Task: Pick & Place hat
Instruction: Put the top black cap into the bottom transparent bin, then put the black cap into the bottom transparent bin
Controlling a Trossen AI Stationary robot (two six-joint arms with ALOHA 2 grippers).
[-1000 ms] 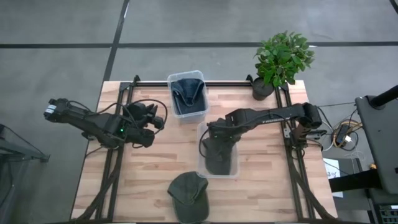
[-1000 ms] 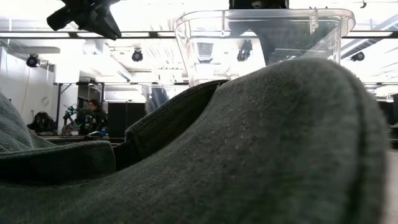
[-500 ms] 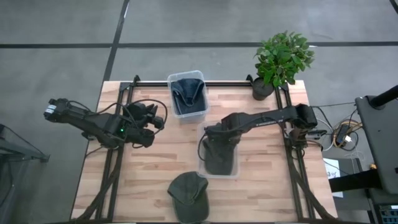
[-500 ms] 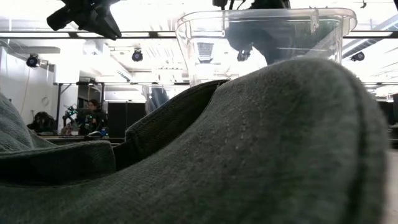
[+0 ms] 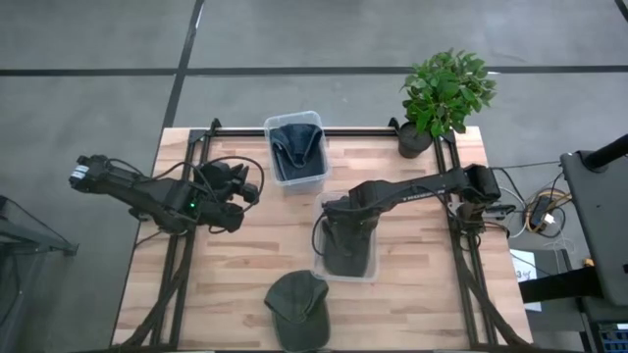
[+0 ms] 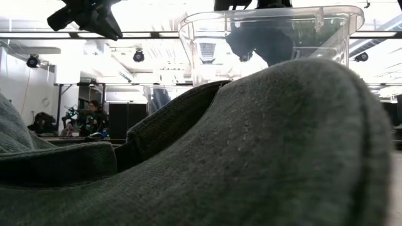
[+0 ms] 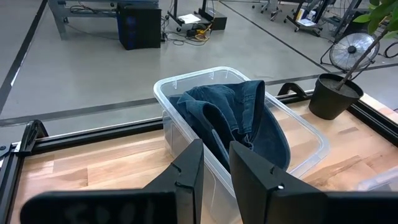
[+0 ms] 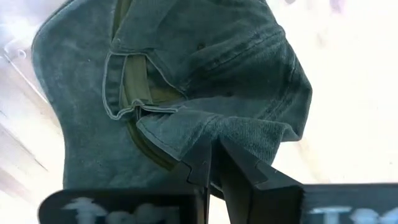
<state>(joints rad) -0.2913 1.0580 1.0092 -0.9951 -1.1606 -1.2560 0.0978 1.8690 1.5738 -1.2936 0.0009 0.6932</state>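
Note:
A dark green hat (image 5: 345,253) (image 8: 186,74) hangs inside a clear plastic bin (image 5: 316,240) at the table's middle, and my right gripper (image 5: 345,218) (image 8: 214,152) is shut on it from above. In the low view this hat (image 6: 260,41) shows through the bin wall (image 6: 201,50). A second green hat (image 5: 297,309) (image 6: 251,157) lies flat on the table near its near edge. My left gripper (image 5: 245,188) (image 7: 216,165) waits over the table's left part, empty, with a narrow gap between its fingers. My right gripper pinches a raised fold of the hat's cloth (image 8: 214,132) between its two fingers, coming from above and pointing down. The hat spreads below the fingers inside the clear bin. I cannot tell whether its underside lies on the bin's floor.
A second clear bin (image 5: 267,132) (image 7: 168,87) at the far edge holds a blue denim hat (image 5: 296,147) (image 7: 239,121). A potted plant (image 5: 446,93) stands at the far right corner. Black frame rails (image 5: 186,265) run along both sides of the table.
My right gripper has gone down into the clear bin and slightly toward the near edge, staying shut on the hat. The hat has sunk with it, showing lower behind the bin wall in the low view.

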